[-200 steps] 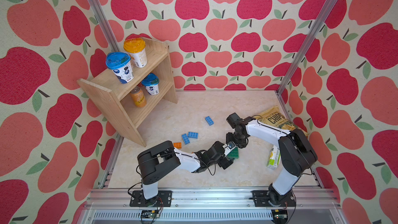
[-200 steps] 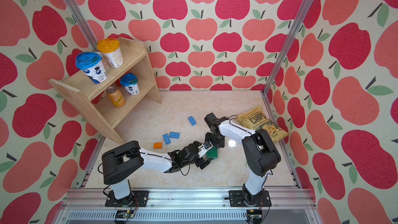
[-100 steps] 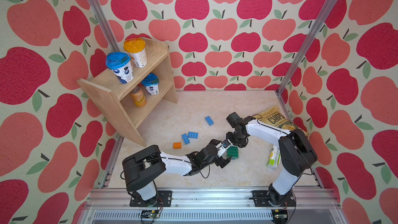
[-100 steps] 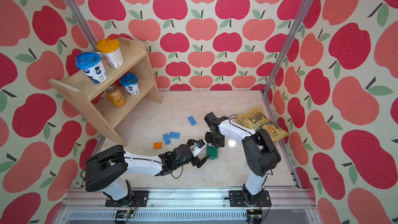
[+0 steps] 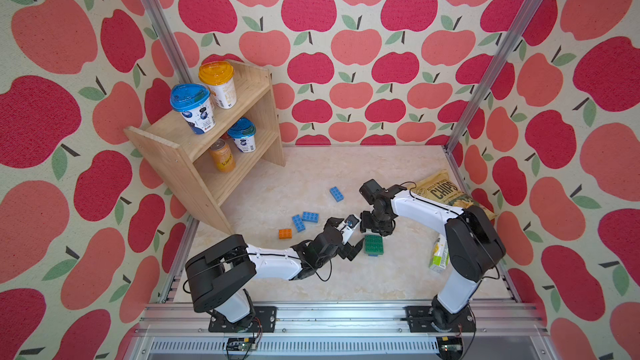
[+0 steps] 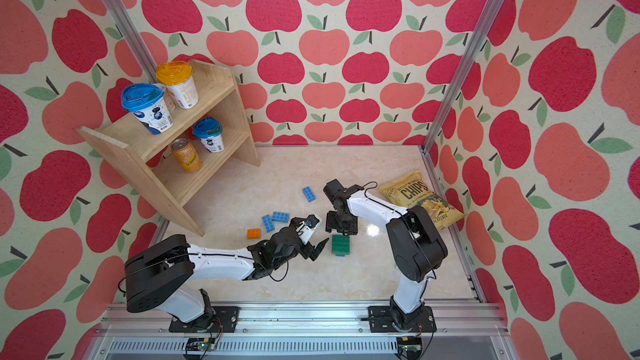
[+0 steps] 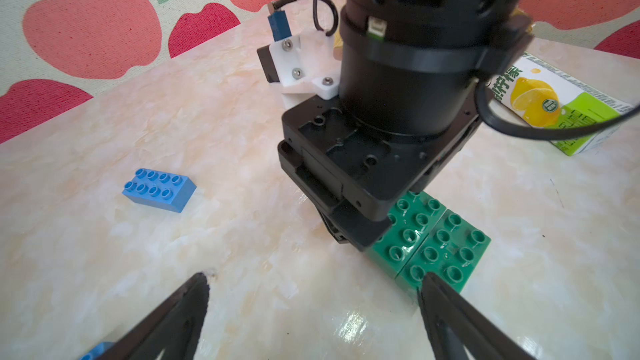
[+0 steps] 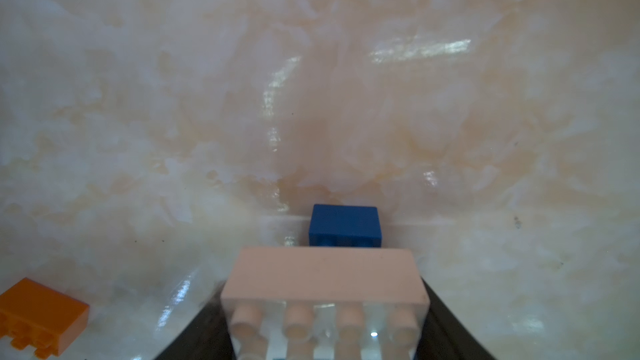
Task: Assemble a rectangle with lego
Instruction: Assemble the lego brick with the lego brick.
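Four loose pieces are recorded toward the left of the table (image 5: 346,282), an orange brick (image 5: 285,233) and three blue bricks (image 5: 310,216), none yet built in. Next, the left gripper (image 7: 313,280) is found spread wide and empty, one finger just beside a pair of green bricks (image 5: 374,244) set side by side over a blue piece (image 5: 372,255), judged the only finished portion of the rectangle. Over the far edge of that pair, the right gripper (image 5: 376,232) is seen pinching a pale pink brick (image 8: 325,271); its seating and the loose pieces are judged outstanding.
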You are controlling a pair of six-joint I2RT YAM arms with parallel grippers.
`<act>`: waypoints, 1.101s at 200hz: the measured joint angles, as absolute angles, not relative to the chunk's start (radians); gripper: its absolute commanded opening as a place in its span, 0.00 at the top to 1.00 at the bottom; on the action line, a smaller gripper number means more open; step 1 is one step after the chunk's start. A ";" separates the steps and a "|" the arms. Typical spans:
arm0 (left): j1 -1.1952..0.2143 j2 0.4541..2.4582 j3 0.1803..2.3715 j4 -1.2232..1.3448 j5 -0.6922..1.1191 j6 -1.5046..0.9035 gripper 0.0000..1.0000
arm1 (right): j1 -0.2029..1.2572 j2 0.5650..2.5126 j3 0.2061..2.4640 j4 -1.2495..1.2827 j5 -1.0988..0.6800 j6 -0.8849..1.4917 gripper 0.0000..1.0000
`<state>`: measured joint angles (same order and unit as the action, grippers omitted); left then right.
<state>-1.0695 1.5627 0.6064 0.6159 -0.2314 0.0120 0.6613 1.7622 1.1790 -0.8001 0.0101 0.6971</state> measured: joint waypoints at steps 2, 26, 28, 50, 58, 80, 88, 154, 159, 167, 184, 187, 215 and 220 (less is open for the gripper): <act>-1.069 1.563 0.606 0.614 -0.233 0.012 0.03 | 0.662 1.763 1.179 -0.801 0.010 0.698 0.61; -1.063 1.559 0.606 0.601 -0.247 0.002 0.03 | 0.666 1.763 1.179 -0.807 0.018 0.706 0.61; -1.062 1.559 0.606 0.599 -0.249 -0.001 0.03 | 0.666 1.763 1.179 -0.806 0.019 0.707 0.61; -1.058 1.557 0.606 0.594 -0.256 -0.010 0.03 | 0.666 1.763 1.179 -0.812 0.029 0.709 0.61; -1.056 1.557 0.606 0.591 -0.256 -0.010 0.03 | 0.666 1.763 1.179 -0.815 0.032 0.709 0.61; -1.054 1.557 0.606 0.582 -0.257 -0.011 0.03 | 0.666 1.763 1.179 -0.824 0.041 0.716 0.60; -1.054 1.557 0.606 0.578 -0.257 -0.010 0.02 | 0.667 1.763 1.179 -0.826 0.044 0.719 0.60; -1.050 1.547 0.606 0.557 -0.267 -0.010 0.03 | 0.682 1.768 1.179 -0.831 0.047 0.735 0.60; -1.049 1.546 0.606 0.555 -0.267 -0.010 0.03 | 0.683 1.770 1.179 -0.831 0.047 0.735 0.60; -1.048 1.545 0.606 0.554 -0.268 -0.010 0.03 | 0.683 1.771 1.179 -0.831 0.047 0.738 0.60; -1.048 1.544 0.606 0.553 -0.274 -0.010 0.03 | 0.683 1.774 1.179 -0.831 0.049 0.744 0.59; -1.048 1.544 0.606 0.553 -0.274 -0.010 0.03 | 0.683 1.774 1.179 -0.831 0.049 0.746 0.59; -1.046 1.544 0.606 0.550 -0.274 -0.011 0.03 | 0.683 1.774 1.179 -0.831 0.051 0.754 0.59; -1.046 1.544 0.606 0.549 -0.274 -0.011 0.03 | 0.683 1.774 1.179 -0.831 0.051 0.754 0.59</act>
<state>-1.0458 1.5444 0.6064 0.5491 -0.2745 -0.0109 0.6830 1.7741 1.1786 -0.8314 0.0513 0.7540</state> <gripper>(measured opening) 0.975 0.684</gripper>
